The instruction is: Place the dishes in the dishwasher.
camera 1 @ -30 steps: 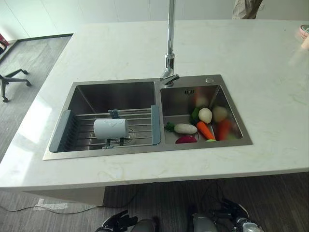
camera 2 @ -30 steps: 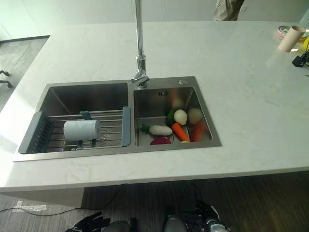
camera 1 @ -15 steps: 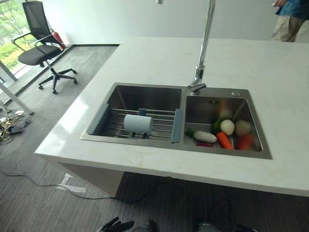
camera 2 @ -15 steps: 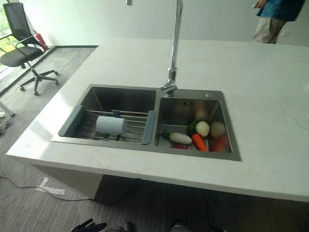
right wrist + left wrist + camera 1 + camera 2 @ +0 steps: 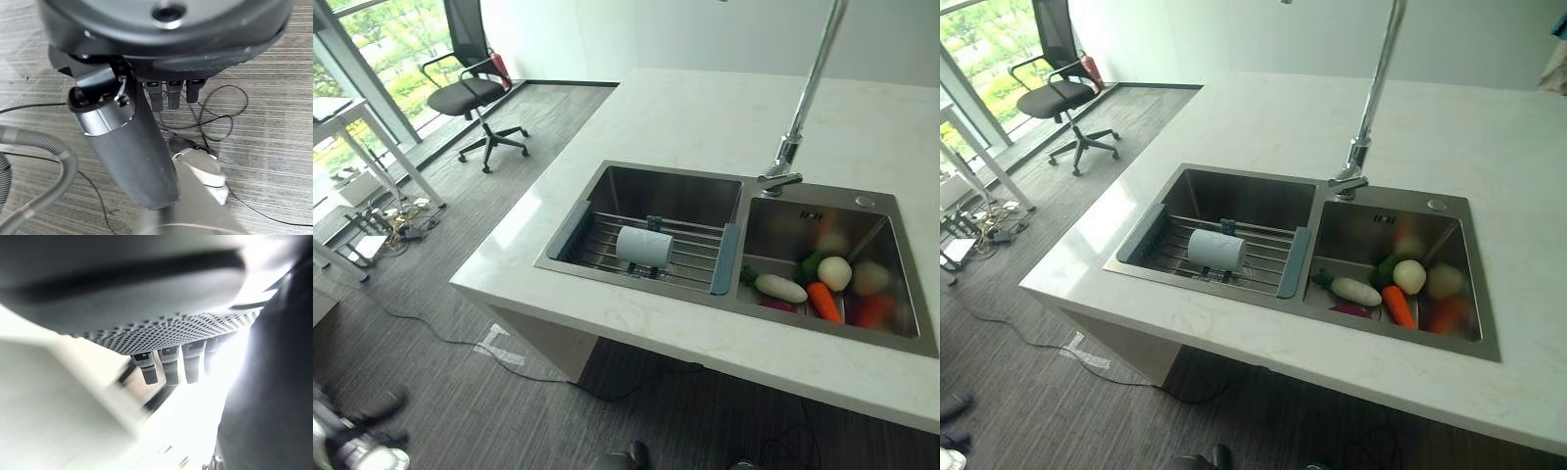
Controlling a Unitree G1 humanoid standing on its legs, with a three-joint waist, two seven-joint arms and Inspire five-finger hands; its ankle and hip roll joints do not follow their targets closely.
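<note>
Here, the white cylindrical cup (image 5: pixel 643 246) lies on its side on the grey-ended wire drying rack (image 5: pixel 709 253) spanning the steel sink's left basin (image 5: pixel 677 192), probably left to drain. The robot's left (image 5: pixel 168 363) hand is swinging upward and the right (image 5: pixel 168 93) hangs, both with fingers straight and empty, well apart from it below the tabletop (image 5: pixel 695 117) edge.

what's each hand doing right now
Left hand: open, fingers straight, holding nothing.
Right hand: open, fingers straight, holding nothing.
</note>
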